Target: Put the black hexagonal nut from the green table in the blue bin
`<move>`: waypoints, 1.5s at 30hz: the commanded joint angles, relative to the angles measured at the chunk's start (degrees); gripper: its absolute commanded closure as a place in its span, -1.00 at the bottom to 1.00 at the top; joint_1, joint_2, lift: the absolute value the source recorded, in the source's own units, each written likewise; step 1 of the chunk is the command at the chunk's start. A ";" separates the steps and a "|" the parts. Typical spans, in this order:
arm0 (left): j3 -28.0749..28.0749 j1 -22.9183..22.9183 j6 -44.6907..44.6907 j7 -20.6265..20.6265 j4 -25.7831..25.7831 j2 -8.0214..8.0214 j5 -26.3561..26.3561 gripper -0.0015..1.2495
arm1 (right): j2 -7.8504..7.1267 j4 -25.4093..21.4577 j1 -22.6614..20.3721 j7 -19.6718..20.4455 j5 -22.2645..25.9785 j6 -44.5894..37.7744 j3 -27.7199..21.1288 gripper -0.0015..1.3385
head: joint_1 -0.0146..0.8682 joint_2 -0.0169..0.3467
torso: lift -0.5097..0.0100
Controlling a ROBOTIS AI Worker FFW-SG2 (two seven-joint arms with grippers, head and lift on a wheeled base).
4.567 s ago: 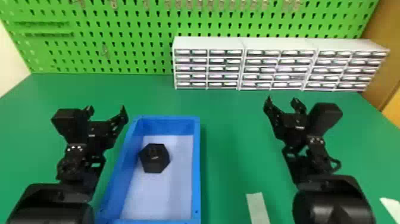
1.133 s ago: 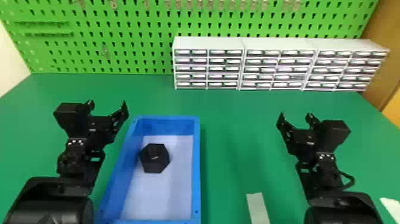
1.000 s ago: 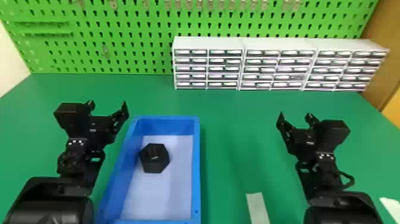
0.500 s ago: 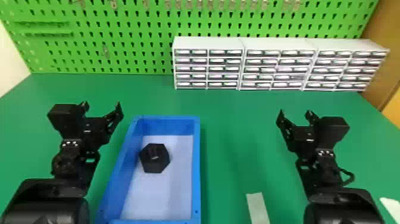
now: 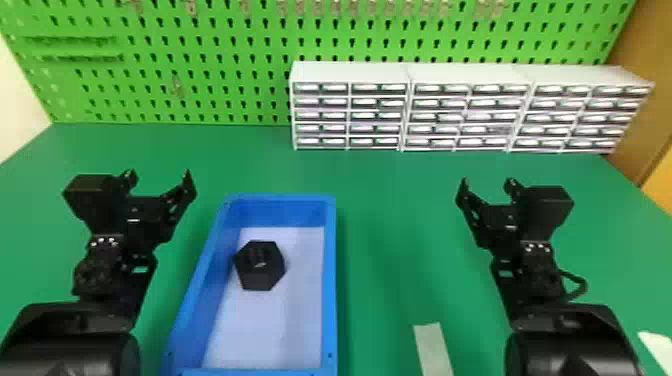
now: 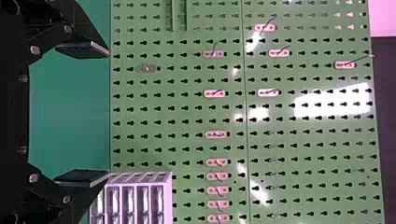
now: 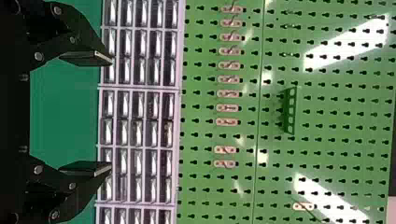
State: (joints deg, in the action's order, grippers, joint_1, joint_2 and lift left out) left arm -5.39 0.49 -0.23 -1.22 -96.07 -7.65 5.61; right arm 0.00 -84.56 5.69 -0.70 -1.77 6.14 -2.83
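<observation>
In the head view the black hexagonal nut (image 5: 259, 265) lies inside the blue bin (image 5: 330, 280), on its pale floor toward the far half. Left of the bin, my left gripper (image 5: 159, 176) is open and holds nothing; in the left wrist view the left gripper (image 6: 107, 113) has its two fingers wide apart. Over the green table (image 5: 390, 240), well to the right of the bin, my right gripper (image 5: 487, 184) is open too. The right wrist view shows the right gripper (image 7: 111, 114) with nothing between its fingers.
White drawer cabinets (image 5: 450, 75) stand along the back of the table, against a green pegboard (image 5: 200, 95). A pale strip (image 5: 432, 350) lies near the front edge, right of the bin, and a white piece (image 5: 657, 347) lies at the far right.
Over the past seconds the right gripper has shifted right and nearer the robot. The left gripper has moved slightly left, away from the bin. The nut has stayed where it was.
</observation>
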 commanded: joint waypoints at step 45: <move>5.39 -2.77 2.08 -0.27 0.00 0.17 -2.18 -0.45 | -0.79 -1.93 -2.70 0.00 1.33 -0.16 -3.41 -0.29 | 0.59 -0.62 | 0.59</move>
State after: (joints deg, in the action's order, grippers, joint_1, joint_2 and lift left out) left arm -1.20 -1.56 1.06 -1.44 -96.07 -7.50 4.10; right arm -0.28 -86.40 3.64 -0.70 -0.81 5.67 -5.55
